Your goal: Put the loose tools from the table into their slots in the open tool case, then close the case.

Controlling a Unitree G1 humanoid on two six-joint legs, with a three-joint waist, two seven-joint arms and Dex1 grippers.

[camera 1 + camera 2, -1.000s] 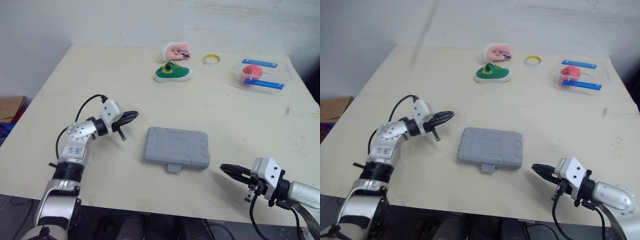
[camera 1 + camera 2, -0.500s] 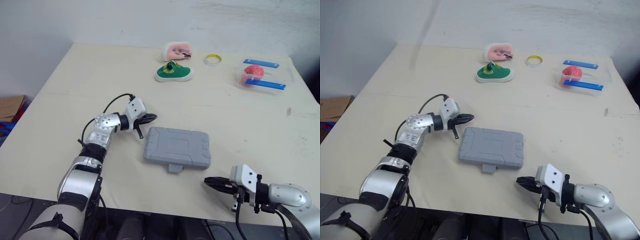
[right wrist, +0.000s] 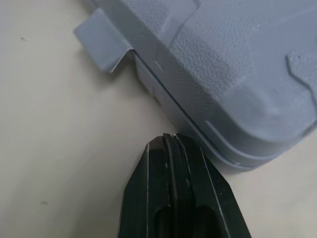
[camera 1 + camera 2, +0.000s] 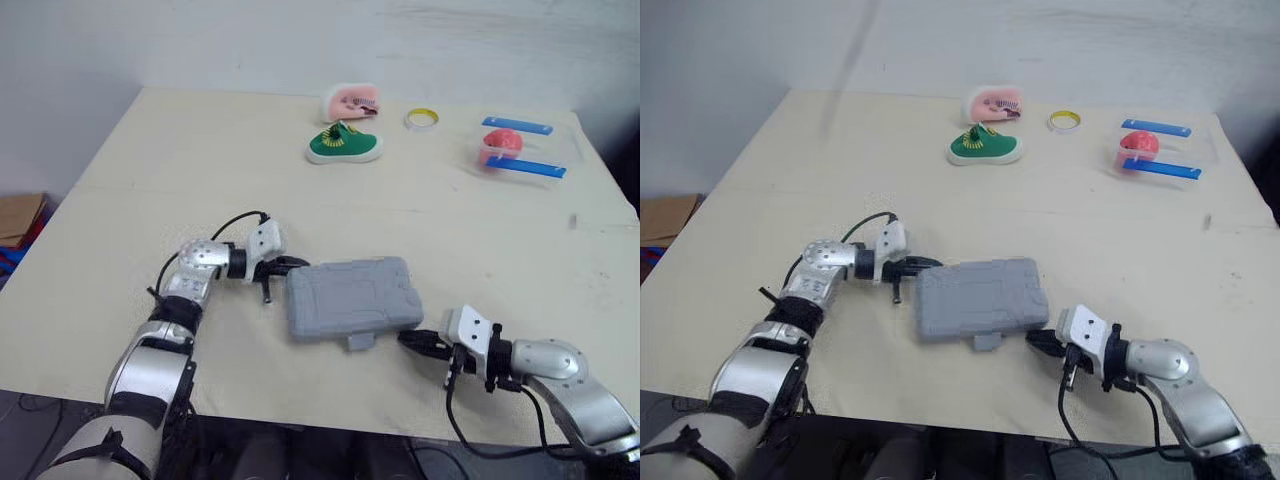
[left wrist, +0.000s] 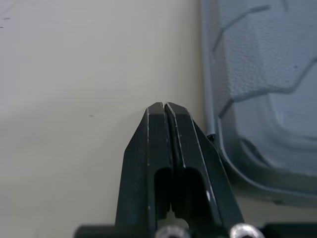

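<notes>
Grey case point(image 4: 352, 298) lies closed and skewed near the front edge of the table point(image 4: 150, 170). Left gripper point(image 4: 287, 264) sits at its left end, right gripper point(image 4: 412, 340) at its front right corner. Left wrist view makes the jaws clear: fingers point(image 5: 153, 144) pressed together, empty, tips just beside the case rim. Right wrist view: fingers point(image 3: 158, 173) also together, empty, near the corner, with the latch tab point(image 3: 101, 42) further along. Far side: green shoe point(image 4: 344, 146), tape ring point(image 4: 423, 119).
</notes>
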